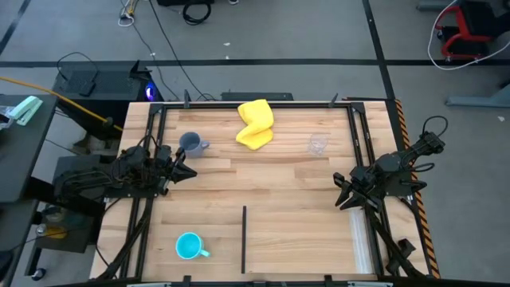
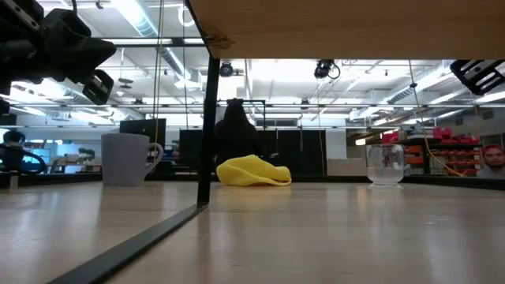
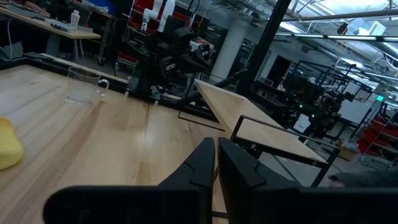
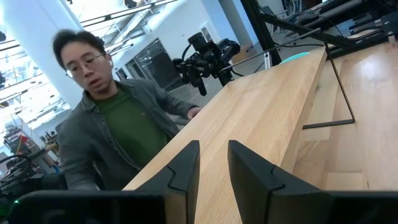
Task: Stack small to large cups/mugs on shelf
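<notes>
The grey-blue mug stands upright on the table's far left part, also seen in the low view. The clear cup stands upright on the far right part. The turquoise mug stands on the table at the near left. My left gripper hovers shut above the table, just near of the grey-blue mug. My right gripper hovers at the right, narrowly open, holding nothing.
A crumpled yellow cloth lies on the table's far middle. The shelf board rests on thin black posts over the near half. A person is close beside the table. Bare wood lies between the arms.
</notes>
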Controlling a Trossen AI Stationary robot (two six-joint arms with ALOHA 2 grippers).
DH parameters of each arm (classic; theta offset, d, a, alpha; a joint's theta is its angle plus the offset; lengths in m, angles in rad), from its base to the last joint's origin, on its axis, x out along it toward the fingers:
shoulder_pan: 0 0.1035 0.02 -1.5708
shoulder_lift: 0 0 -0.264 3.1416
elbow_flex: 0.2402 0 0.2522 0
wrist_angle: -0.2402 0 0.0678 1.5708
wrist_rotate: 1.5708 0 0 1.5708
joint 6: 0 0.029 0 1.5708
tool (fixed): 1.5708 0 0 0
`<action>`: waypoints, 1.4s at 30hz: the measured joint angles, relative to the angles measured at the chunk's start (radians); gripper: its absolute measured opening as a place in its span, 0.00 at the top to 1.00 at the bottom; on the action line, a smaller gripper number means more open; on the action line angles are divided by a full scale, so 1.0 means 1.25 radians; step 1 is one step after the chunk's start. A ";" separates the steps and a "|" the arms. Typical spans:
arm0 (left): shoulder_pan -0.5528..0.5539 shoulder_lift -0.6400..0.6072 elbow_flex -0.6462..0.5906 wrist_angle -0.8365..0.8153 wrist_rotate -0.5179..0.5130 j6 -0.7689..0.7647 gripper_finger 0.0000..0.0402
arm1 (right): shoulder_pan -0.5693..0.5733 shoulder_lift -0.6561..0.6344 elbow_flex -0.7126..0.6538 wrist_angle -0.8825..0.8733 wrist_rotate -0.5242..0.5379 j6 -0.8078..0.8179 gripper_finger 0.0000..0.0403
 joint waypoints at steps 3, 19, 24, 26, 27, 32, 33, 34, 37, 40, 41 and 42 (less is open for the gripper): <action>0.000 0.000 0.000 0.000 0.000 0.000 0.93 | 0.000 0.000 0.000 0.000 0.000 0.000 0.77; 0.000 0.000 0.000 0.000 0.000 0.001 0.94 | 0.000 0.000 0.003 -0.006 -0.003 -0.120 0.77; 0.000 0.000 0.000 0.000 0.000 0.000 0.93 | 0.000 0.000 0.003 -0.006 -0.003 -0.117 0.77; 0.000 0.000 0.000 0.000 0.000 0.000 0.92 | 0.000 0.000 0.003 -0.006 -0.003 -0.122 0.77; 0.000 0.000 0.000 0.000 0.000 0.000 0.92 | 0.000 0.000 0.003 -0.004 0.002 -0.139 0.77; 0.000 0.000 0.000 0.005 0.000 0.000 0.91 | 0.000 0.000 0.003 0.075 0.050 -0.215 0.77; 0.000 0.000 0.000 0.005 0.000 0.000 0.91 | 0.000 0.000 0.003 0.106 0.068 -0.226 0.77; 0.000 0.000 0.000 0.005 0.000 0.000 0.92 | 0.000 0.000 0.003 0.143 0.084 -0.231 0.77; 0.000 0.000 0.000 0.012 -0.005 0.021 0.93 | 0.000 0.000 0.003 0.236 0.112 -0.234 0.77; 0.000 0.000 0.000 0.024 -0.006 0.061 0.94 | 0.000 0.000 0.003 0.301 0.112 -0.228 0.77; 0.000 0.000 0.000 0.025 -0.006 0.067 0.94 | 0.000 0.000 0.003 0.313 0.112 -0.225 0.77; 0.000 0.000 0.000 0.024 -0.006 0.068 0.94 | 0.000 0.000 0.003 0.321 0.113 -0.225 0.77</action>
